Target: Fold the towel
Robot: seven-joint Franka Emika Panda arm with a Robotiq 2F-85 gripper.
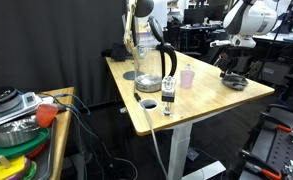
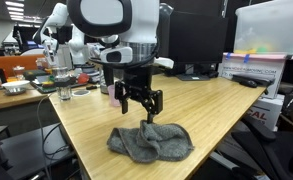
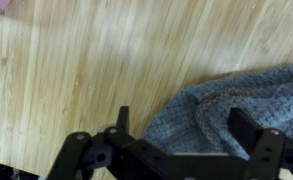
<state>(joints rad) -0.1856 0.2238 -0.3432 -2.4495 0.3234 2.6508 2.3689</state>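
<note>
Fingers (image 2: 158, 102) stand spread wide and empty above the counter (image 2: 221, 110). On it the towel (image 2: 151, 142) lies rumpled just beneath them, long axis roughly along their spread. In the wrist view it sits off-centre, under one finger, with bare wood under the other.

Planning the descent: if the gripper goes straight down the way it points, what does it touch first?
Probably the towel, near its edge. The open gripper hangs above it, though depth is unclear.
</note>
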